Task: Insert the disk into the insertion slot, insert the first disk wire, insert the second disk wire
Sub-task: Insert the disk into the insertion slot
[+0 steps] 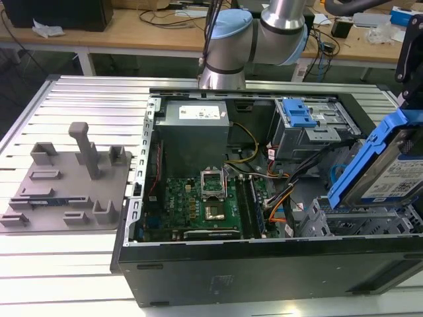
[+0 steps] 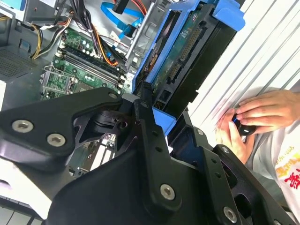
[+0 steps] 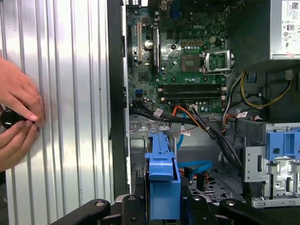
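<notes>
The disk (image 1: 388, 173), a silver drive with a white label in a bright blue frame, hangs tilted at the exterior view's right, over the near right corner of the open computer case. My gripper (image 2: 161, 117) is shut on the frame's end; in the first wrist view the blue frame (image 3: 163, 176) stands edge-on between the gripper's (image 3: 164, 204) black fingers. The insertion slot (image 1: 360, 221), a low grey sheet-metal bay, lies just under the disk. Orange and blue wires (image 1: 277, 206) lie loose beside the bay, and a blue wire (image 3: 197, 165) curls on the case floor.
A taller grey cage with a blue latch piece (image 1: 303, 117) stands behind the bay. The motherboard (image 1: 208, 201) and power supply (image 1: 195, 122) are to the exterior view's left. A person's hands (image 3: 16, 117) rest on the ribbed table beside the case, holding a small black object. A grey fixture plate (image 1: 66, 188) lies far left.
</notes>
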### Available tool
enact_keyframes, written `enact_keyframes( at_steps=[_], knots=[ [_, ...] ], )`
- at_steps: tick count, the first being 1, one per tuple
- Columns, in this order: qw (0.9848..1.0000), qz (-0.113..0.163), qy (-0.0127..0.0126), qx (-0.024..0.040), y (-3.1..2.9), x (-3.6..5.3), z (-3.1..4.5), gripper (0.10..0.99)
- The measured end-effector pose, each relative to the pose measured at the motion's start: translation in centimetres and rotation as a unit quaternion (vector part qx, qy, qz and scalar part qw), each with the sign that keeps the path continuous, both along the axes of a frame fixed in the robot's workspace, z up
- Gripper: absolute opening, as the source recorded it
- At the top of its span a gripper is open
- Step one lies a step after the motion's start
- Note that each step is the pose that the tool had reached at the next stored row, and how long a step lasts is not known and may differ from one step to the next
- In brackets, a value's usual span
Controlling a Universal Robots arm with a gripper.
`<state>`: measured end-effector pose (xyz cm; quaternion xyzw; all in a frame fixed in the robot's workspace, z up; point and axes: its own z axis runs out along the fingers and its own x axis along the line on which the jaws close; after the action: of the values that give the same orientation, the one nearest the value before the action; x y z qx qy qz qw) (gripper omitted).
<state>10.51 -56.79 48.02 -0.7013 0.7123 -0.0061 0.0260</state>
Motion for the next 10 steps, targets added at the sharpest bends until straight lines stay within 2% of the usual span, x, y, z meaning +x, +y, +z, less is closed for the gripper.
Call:
enact_keyframes(
  at_steps=[3, 10],
  knots=[
    [1.0, 0.0, 0.0005, -0.0011, 0.5, 0.14, -0.08, 0.365],
    [1.0, -0.005, 0.0015, -0.0081, 1.36, 0.36, -0.31, 0.365]
  ],
)
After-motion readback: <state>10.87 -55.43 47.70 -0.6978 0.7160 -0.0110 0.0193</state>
